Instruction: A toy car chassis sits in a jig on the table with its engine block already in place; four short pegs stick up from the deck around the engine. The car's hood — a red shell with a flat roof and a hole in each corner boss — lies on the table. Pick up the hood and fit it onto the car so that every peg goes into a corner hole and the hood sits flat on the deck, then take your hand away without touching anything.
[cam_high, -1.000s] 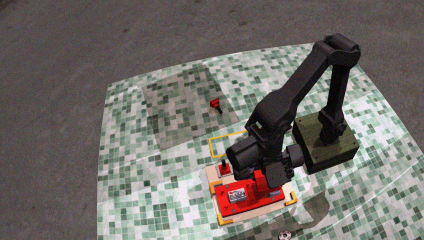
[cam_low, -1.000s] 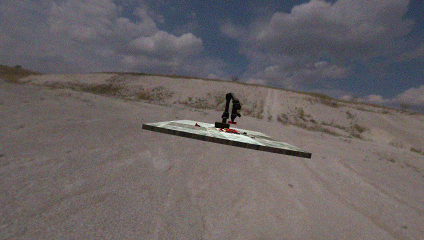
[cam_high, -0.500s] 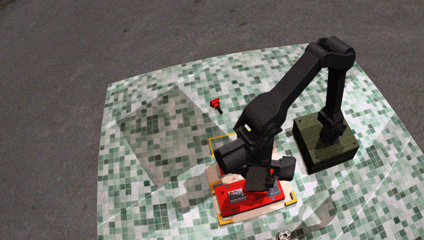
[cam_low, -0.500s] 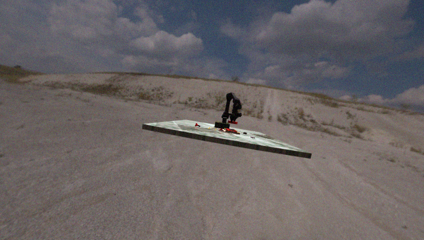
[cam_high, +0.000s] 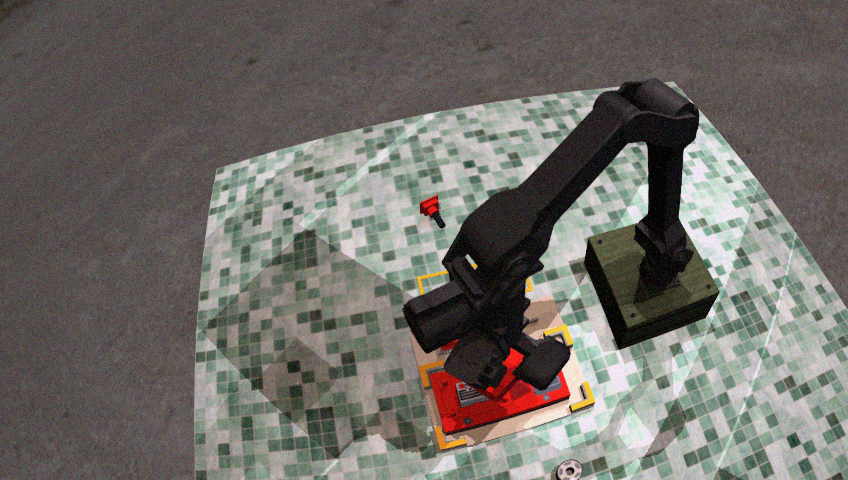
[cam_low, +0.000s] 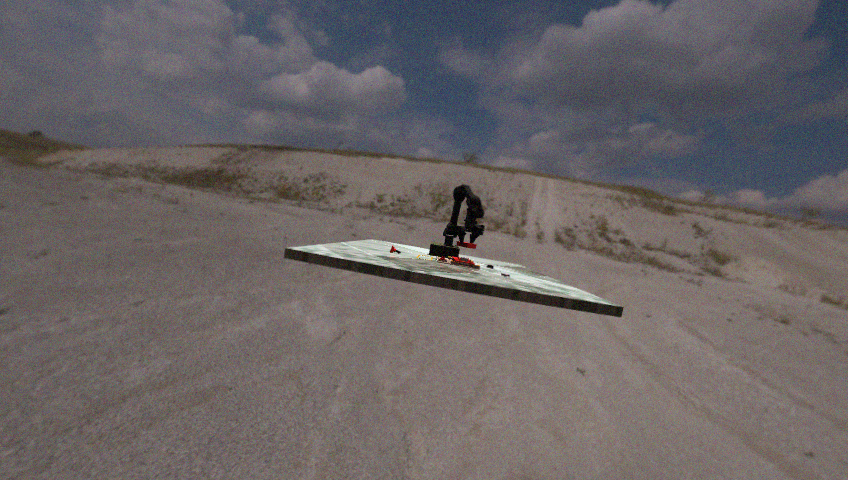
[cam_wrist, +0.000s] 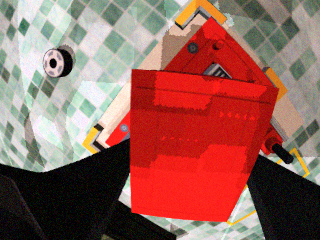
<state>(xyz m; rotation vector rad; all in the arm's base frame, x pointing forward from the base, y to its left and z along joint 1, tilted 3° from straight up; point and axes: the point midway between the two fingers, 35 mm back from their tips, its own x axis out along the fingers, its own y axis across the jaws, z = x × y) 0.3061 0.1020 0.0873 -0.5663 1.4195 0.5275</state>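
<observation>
The fingers (cam_high: 544, 362) (cam_low: 474, 236), spread wide, grip the hood (cam_high: 512, 358) (cam_low: 466, 245) (cam_wrist: 195, 150) above the chassis (cam_high: 487, 419) (cam_low: 467, 262) (cam_wrist: 212, 32), its edges slanting across the chassis's, so alignment likely needs a turn before lowering

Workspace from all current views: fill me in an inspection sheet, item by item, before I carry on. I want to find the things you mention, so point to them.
Surface: green-and-white tiled top (cam_high: 285, 196), patchy light and shadow.
Hood (cam_low: 467, 245) (cam_wrist: 200, 150): off the deck, turned relative to the chassis.
Chassis (cam_high: 493, 419) (cam_wrist: 220, 37): in its jig; engine block (cam_high: 470, 395) (cam_wrist: 218, 71) partly covered.
Clutter: small wheel (cam_high: 569, 470) (cam_wrist: 53, 63), red piece with black stem (cam_high: 429, 206).
Gripper (cam_wrist: 191, 151): shut on the hood.
Cables: nothing seen.
Surroundings: sandy slope, cloudy sky.
</observation>
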